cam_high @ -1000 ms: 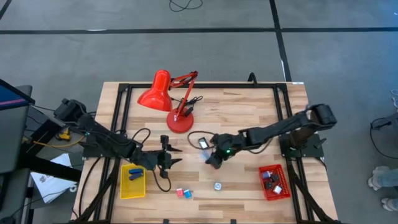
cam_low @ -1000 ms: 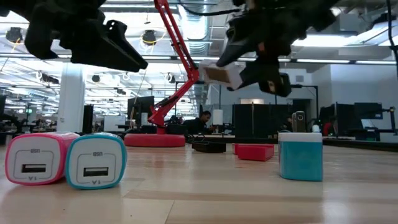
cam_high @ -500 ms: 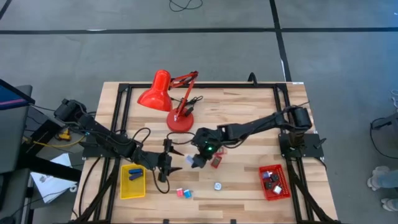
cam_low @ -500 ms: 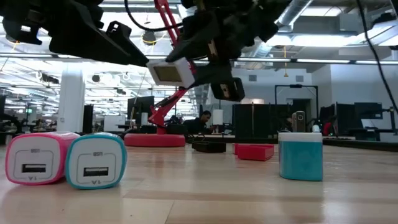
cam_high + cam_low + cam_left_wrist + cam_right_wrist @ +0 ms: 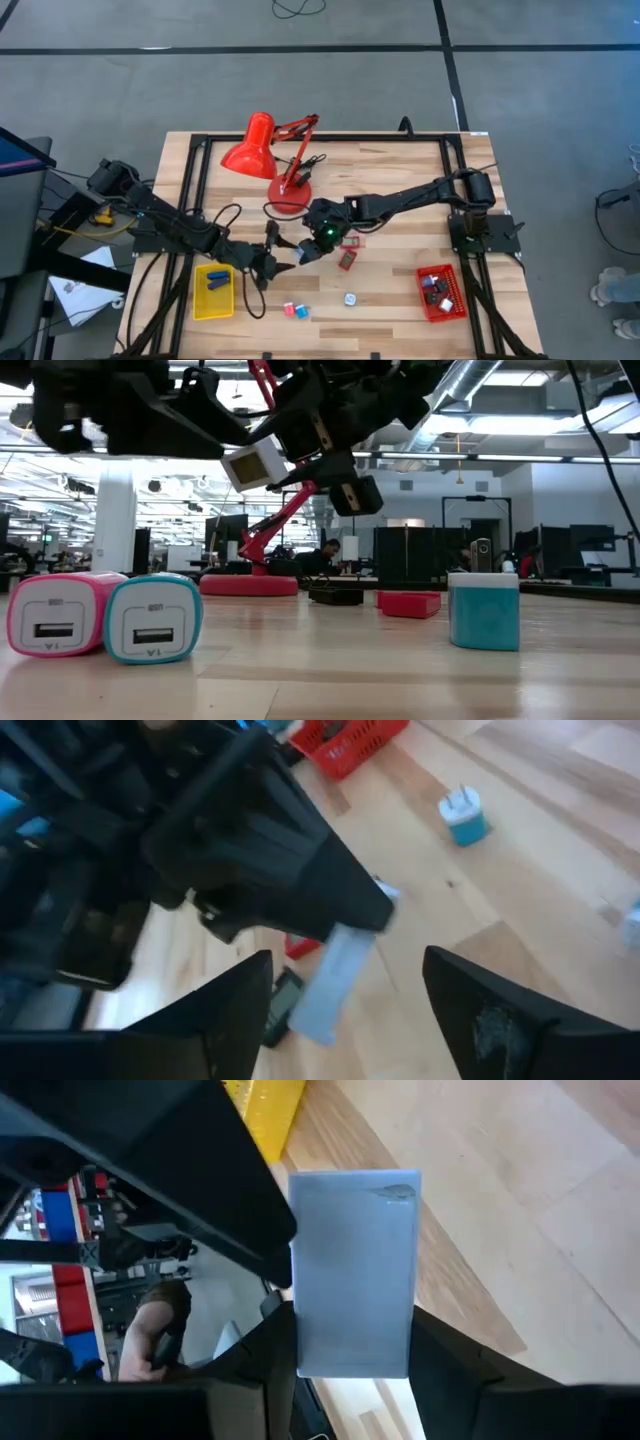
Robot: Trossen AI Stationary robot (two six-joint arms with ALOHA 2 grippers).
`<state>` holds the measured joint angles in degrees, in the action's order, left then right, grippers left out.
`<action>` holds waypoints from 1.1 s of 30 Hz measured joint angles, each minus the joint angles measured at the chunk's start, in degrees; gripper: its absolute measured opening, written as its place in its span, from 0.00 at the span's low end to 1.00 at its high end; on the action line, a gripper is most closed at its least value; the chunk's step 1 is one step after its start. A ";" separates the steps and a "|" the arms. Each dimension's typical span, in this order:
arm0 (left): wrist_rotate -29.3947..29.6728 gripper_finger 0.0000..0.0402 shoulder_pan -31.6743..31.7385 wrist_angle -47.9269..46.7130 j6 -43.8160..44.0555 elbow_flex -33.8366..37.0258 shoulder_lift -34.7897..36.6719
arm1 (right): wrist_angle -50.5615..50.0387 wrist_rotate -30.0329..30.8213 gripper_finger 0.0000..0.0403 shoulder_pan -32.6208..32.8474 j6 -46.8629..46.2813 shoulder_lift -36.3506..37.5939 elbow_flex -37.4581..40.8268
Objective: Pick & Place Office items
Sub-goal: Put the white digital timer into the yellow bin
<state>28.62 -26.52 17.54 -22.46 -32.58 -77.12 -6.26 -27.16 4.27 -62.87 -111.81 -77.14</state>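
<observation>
My right gripper (image 5: 308, 250) reaches in from the table's right, above the table's middle. It is shut on a pale grey-white block (image 5: 355, 1275), one of the office items, also seen as the block (image 5: 250, 463) in the low view. My left gripper (image 5: 280, 248) stands open just left of that block, its fingers (image 5: 225, 1020) pointing at the block (image 5: 335, 982). On the table rest a pink and a teal charger (image 5: 100, 617), a teal-white charger (image 5: 483, 610) and a small red item (image 5: 347, 260). My right gripper pinches the block between its two fingers (image 5: 450, 1355) by two opposite sides at its near end (image 5: 350, 1355). The fingers come from the table's right, slanting down. The block juts out past them, lifted clear of the table. My left gripper: I cannot tell whether a finger (image 5: 240, 1190) touches the block.
A red desk lamp (image 5: 270, 155) stands at the far middle. A yellow tray (image 5: 213, 292) holding a blue item sits at the near left. A red tray (image 5: 438, 292) with items sits at the near right. A small black item (image 5: 352, 241) lies by the right arm.
My right gripper has carried the block toward the table's left, from over the middle right up to my left gripper. The block stays lifted clear throughout and has turned along with the gripper. My left gripper has stayed in its place.
</observation>
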 joint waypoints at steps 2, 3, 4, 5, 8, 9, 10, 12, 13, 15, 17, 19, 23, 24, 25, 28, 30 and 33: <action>0.13 0.59 0.96 0.28 -0.04 -0.02 0.00 | -0.01 0.00 0.35 0.01 -0.18 0.00 0.00; 0.15 0.58 1.40 0.09 -0.04 -0.02 0.00 | 0.05 0.04 0.35 0.04 -0.41 0.00 0.01; 0.09 0.56 1.75 0.00 0.00 -0.02 0.00 | 0.42 0.05 0.35 0.04 -1.04 0.00 0.02; -0.39 0.54 2.03 -0.04 0.18 -0.02 0.00 | 1.05 0.08 0.35 0.07 -1.60 0.00 0.02; -2.61 0.50 2.74 -0.10 0.17 -0.02 0.00 | 2.30 0.13 0.35 -0.07 -3.17 0.00 0.00; -2.69 0.48 2.83 -0.27 0.17 -0.02 0.00 | 2.47 0.15 0.35 -0.23 -3.63 0.00 0.01; -2.77 0.47 2.84 -0.42 0.18 -0.02 0.00 | 2.45 0.14 0.35 -0.34 -4.00 0.00 0.00; -2.82 0.44 2.84 -0.70 0.18 -0.02 0.00 | 2.42 0.22 0.35 -0.69 -4.64 0.00 0.02; -3.02 0.42 2.84 -0.72 0.16 -0.02 0.00 | 2.40 0.21 0.35 -0.82 -4.72 0.00 0.00; -2.86 0.38 2.84 -0.68 0.16 -0.02 0.00 | 2.35 0.13 0.35 -1.15 -5.56 0.00 0.01; -2.88 0.33 2.88 -0.72 0.16 -0.02 0.00 | 2.23 0.04 0.35 -1.46 -5.58 0.00 0.02; -2.77 0.28 2.87 -0.87 -0.02 -0.02 0.00 | 2.23 -0.19 0.35 -1.53 -5.67 0.00 0.02; -3.17 0.18 2.83 -1.27 -0.32 0.01 0.00 | 2.20 -0.95 0.35 -1.55 -5.77 0.00 0.02; -3.23 0.17 2.78 -1.35 -0.32 0.02 0.00 | 2.22 -1.17 0.35 -1.55 -5.75 0.00 0.02; -3.42 0.15 2.78 -1.49 -0.32 0.02 0.00 | 2.21 -1.36 0.35 -1.55 -5.75 0.01 0.02; -3.21 0.13 2.78 -1.96 -0.24 0.02 0.00 | 2.21 -1.29 0.35 -1.61 -5.04 0.03 0.06; -3.17 0.14 2.78 -1.92 -0.11 0.02 0.00 | 2.21 -1.29 0.35 -1.60 -4.80 0.02 0.07; -3.14 0.15 2.78 -1.90 -0.02 0.02 0.00 | 2.21 -1.05 0.35 -1.57 -4.08 0.03 0.07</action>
<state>25.48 -23.74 15.64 -22.48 -32.56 -77.12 -4.05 -28.21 2.70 -66.95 -111.79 -77.08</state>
